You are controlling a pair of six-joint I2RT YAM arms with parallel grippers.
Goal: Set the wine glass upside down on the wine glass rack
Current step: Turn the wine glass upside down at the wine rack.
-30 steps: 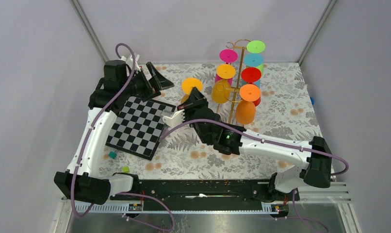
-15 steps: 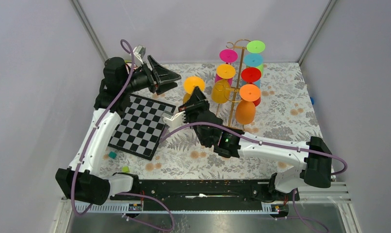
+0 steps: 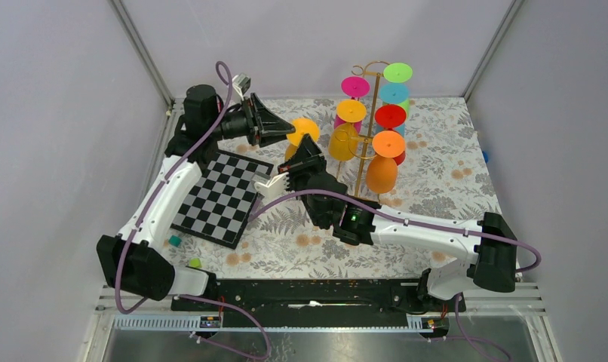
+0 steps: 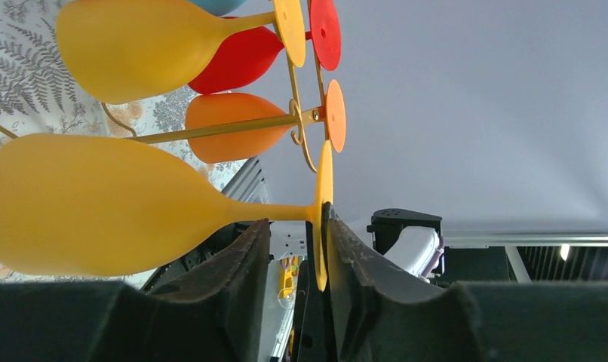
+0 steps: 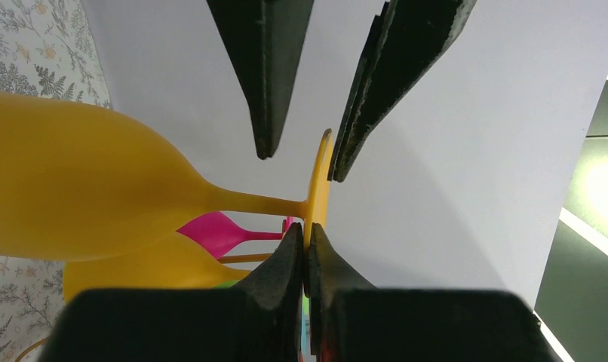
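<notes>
A yellow-orange wine glass (image 4: pixel 97 204) is held upside down in the air left of the wine glass rack (image 3: pixel 365 128); its round foot (image 3: pixel 301 130) faces up. My right gripper (image 5: pixel 304 228) is shut on the front rim of the foot (image 5: pixel 320 181). My left gripper (image 4: pixel 296 219) straddles the left rim from the other side. One of its fingers (image 4: pixel 346 241) lies against the foot; the other stands apart beside the stem. Several coloured glasses hang bowl-down on the gold rack (image 4: pixel 225 127).
A black-and-white checkerboard (image 3: pixel 218 197) lies at the left on the floral cloth. A small teal cube (image 3: pixel 175 240) and a green cube (image 3: pixel 194 263) sit near the front left. Grey walls close in the back and sides.
My left arm has swung right from the back-left corner to the glass's foot, and its jaws have narrowed around the rim. The right gripper has kept its hold and hardly moved.
</notes>
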